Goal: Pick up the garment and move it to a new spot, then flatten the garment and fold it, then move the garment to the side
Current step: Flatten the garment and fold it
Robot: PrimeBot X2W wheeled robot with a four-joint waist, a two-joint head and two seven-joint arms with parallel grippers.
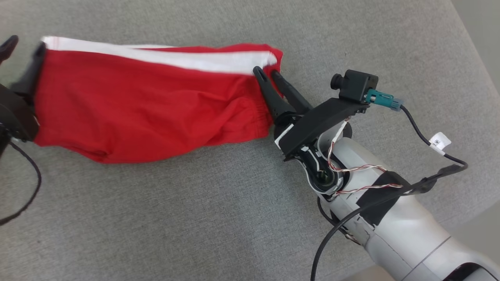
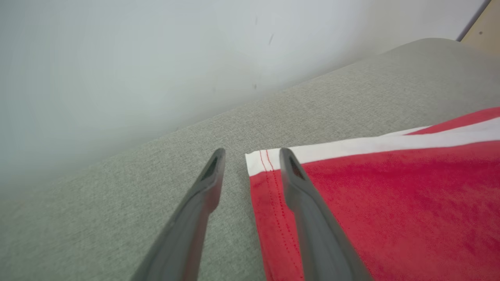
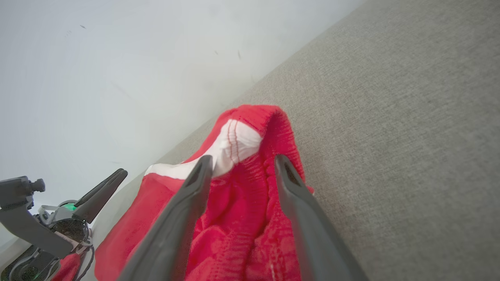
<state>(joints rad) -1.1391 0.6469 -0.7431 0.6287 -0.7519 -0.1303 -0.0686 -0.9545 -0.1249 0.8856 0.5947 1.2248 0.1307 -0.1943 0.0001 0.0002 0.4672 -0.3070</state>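
- The grey cushion [image 1: 234, 218] lies under the garment and carries nothing else, so there is room beside the garment for the last move.
- The garment [image 1: 148, 113], red shorts with a white stripe [image 1: 175, 58] along its far edge, lies stretched out long and mostly flat. It looks laid out in its spot and possibly folded once lengthwise, though I cannot tell the layers for sure.
- The right gripper [image 1: 266, 72] sits at the garment's waistband [image 1: 258, 117] end, jaws apart astride the bunched elastic and pinching nothing.
- The left gripper [image 2: 253, 156] sits at the garment's hem [image 2: 269, 203] corner, jaws apart, one finger over cloth and one off it.
- Left to do, by my reading: smooth the waistband puckers, fold across, and shift the garment aside.
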